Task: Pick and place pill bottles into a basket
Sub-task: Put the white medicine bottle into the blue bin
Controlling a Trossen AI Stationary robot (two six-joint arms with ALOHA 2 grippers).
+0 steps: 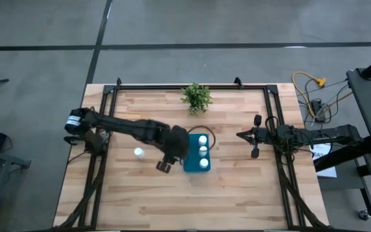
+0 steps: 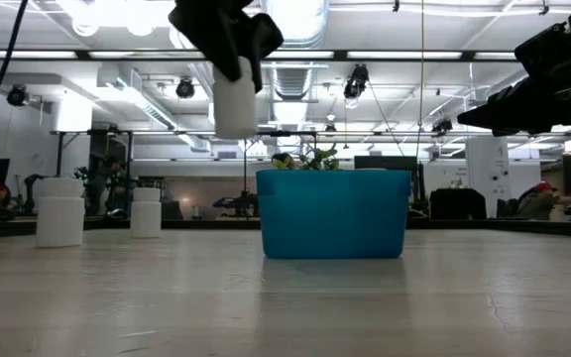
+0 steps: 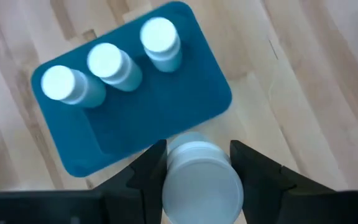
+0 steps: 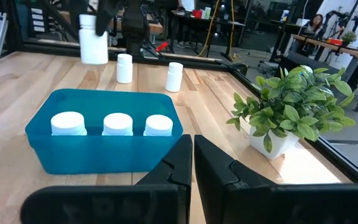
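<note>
L gripper (image 3: pixel 197 165), dark two-finger, clamps a small white cylindrical pill bottle w/ round white cap (image 3: pixel 201 180), one finger on each side of the body, cap facing the wrist cam; jaws part-closed on it, no gap seen. Bottle hangs upright, clear of the table, beside and above the near long wall of the teal-blue rectangular plastic basket w/ rounded corners (image 3: pixel 166 118); the low view puts its base above rim height, so the lift looks meant to clear the wall before moving over. Upright hold probably so it can go in standing. Basket already holds three white capped bottles (image 3: pixel 107 62), standing in a row along one long wall, caps up; the other half of the floor is bare, likely the spot for this one. Judgement: carry step, not yet over the opening; needs a short sideways shift, then lower + release. Risk: bottle base clipping the rim. Farther off on the light wooden slat table (image 1: pixel 237 193), two more white bottles (image 4: pixel 124 68) stand upright, well apart from the basket, awaiting pickup. R gripper (image 4: pixel 192 163) waits on the right side, jaws closed together, empty, aimed at the basket. Small green potted plant in white pot (image 1: pixel 196 98) sits at the far table edge, not involved.
</note>
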